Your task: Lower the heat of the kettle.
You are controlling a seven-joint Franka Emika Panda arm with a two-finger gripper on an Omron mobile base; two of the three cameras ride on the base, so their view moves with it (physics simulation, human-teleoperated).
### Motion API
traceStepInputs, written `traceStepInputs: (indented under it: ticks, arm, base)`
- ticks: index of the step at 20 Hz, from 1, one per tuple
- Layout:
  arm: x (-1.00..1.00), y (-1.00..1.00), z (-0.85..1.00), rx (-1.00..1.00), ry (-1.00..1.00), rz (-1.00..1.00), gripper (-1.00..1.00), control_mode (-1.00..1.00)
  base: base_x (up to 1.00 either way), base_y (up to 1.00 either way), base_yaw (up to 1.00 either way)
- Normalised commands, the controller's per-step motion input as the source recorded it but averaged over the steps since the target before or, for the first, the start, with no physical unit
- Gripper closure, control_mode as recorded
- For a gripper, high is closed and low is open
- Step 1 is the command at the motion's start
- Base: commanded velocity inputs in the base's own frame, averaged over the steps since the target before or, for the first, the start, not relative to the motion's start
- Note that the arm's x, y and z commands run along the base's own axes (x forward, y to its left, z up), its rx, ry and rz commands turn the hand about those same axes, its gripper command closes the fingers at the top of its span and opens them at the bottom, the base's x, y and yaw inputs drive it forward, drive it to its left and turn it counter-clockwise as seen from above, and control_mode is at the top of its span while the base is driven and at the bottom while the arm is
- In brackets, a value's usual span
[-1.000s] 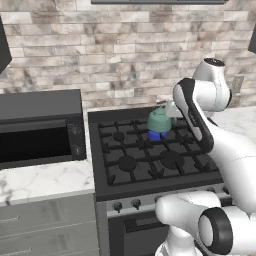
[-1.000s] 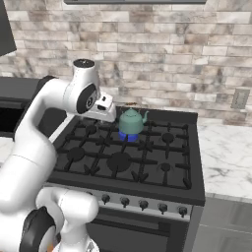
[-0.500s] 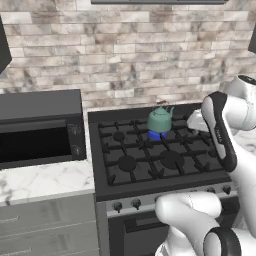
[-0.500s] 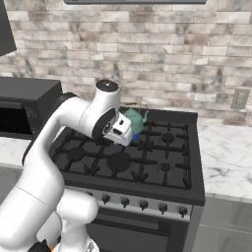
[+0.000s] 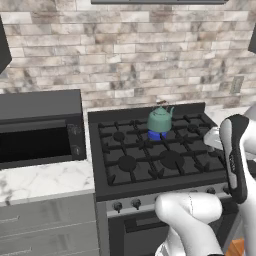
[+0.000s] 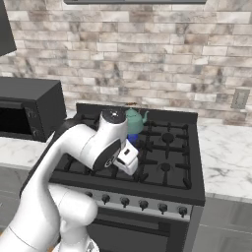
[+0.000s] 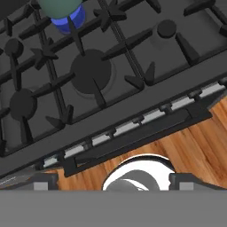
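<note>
**End effector spread above the stove front, kettle on the lit back burner**

Left base view: the kettle (image 5: 160,120) sits on a back-row burner of the stove (image 5: 155,160), over a blue flame (image 5: 156,134). A microwave (image 5: 40,127) stands on the counter (image 5: 47,182) left of the stove. Control knobs (image 5: 126,204) line the stove's front panel, partly behind the robot's body.

Right base view: the kettle (image 6: 135,121) is at the back of the stove, half hidden behind the arm's upper joint. The end effector (image 6: 127,159) hangs over the stove's front grates, nearer the knob row (image 6: 142,205) than the kettle.

Hand view: the camera looks down across the stove's front edge; the kettle (image 7: 60,6) and flame (image 7: 68,20) lie at the far side, the knobs show as dark stubs along the pale front panel, and wooden floor (image 7: 186,142) lies beyond. The end effector (image 7: 111,182) holds nothing, its fingers wide apart.

Risk, as I judge it: several near-identical knobs sit close together, so turning the wrong one would leave the kettle's burner unchanged or light another. Overturning the right one could put the flame out altogether.
</note>
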Motion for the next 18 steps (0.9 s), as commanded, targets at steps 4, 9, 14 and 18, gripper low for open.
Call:
traceStepInputs:
  ticks: [4, 9, 14, 18]
  arm:
    - [-0.25, -0.21, -0.24, 0.05, 0.00, -0.12, -1.00, -1.00]
    - [-0.14, -0.13, -0.23, 0.01, 0.00, -0.05, -1.00, -1.00]
    - [-0.11, -0.02, -0.32, 0.00, 0.01, -0.11, -1.00, -1.00]
    - [-0.17, -0.09, -0.29, 0.00, 0.00, -0.10, -1.00, -1.00]
  base:
    - [0.00, 0.00, 0.00]
    - [0.00, 0.00, 0.00]
    - [0.00, 0.00, 0.00]
    - [0.00, 0.00, 0.00]
